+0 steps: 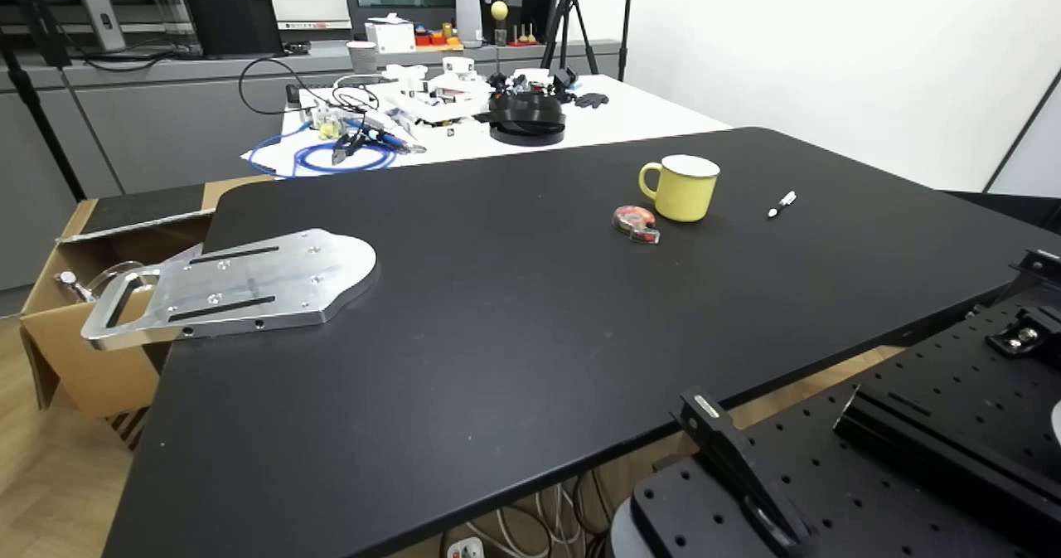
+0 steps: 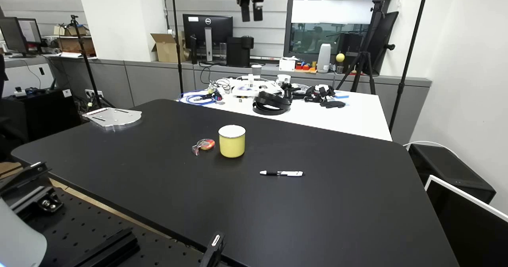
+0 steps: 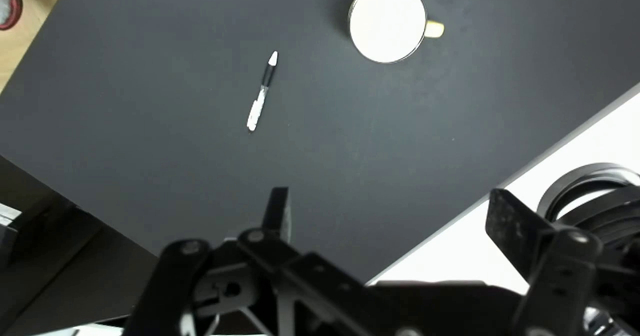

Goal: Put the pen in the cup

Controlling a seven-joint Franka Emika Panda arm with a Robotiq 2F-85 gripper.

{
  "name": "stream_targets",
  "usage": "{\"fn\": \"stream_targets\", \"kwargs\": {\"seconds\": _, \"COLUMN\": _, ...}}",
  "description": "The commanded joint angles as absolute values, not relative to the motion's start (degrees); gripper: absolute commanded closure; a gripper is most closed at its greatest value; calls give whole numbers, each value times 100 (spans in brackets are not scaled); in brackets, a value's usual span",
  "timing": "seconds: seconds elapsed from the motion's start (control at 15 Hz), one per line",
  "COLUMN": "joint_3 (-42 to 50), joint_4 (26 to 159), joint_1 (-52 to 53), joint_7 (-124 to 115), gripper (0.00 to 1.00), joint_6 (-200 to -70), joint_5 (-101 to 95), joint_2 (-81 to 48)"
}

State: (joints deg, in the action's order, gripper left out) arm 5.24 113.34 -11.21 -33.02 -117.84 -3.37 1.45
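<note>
The desk point(image 1: 497, 334) lies under your work, and just beyond its left edge in an exterior view gapes an open cardboard box point(image 1: 99, 376); you can't make out what it holds. Your fingers point(image 3: 275, 211) stand wide apart, well above the desk, holding nothing. The yellow cup point(image 2: 232, 146) stands upright, well in from the far edge; seen from the wrist it shows no contents, though glare washes out its inside. Then the pen point(image 3: 262, 93), smallest and the one you want: it lies flat, apart from the cup, to the right of it in both exterior views. Expect it light and stiff, hard to break, but smooth and apt to roll when nudged (what looks like a clip may check that). Take it across the barrel near the middle, where the dark grip meets the pale body, closing square to its length; it hardly rises off the desk, so come right down beside it. Hold it off-center and it may swing.
</note>
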Motion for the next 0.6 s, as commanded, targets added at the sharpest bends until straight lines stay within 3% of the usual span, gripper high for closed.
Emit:
{"fn": "stream_targets", "kwargs": {"seconds": 0.0, "joint_3": 865, "joint_4": 11013, "joint_1": -1198, "joint_7": -3993, "gripper": 0, "joint_6": -12108, "joint_5": -314, "joint_2": -393}}
{"fn": "stream_targets", "kwargs": {"seconds": 0.53, "joint_3": 1606, "joint_4": 11553, "joint_1": -1225, "joint_7": -5628, "gripper": 0, "joint_6": -13429, "joint_5": -515, "joint_2": -1329}}
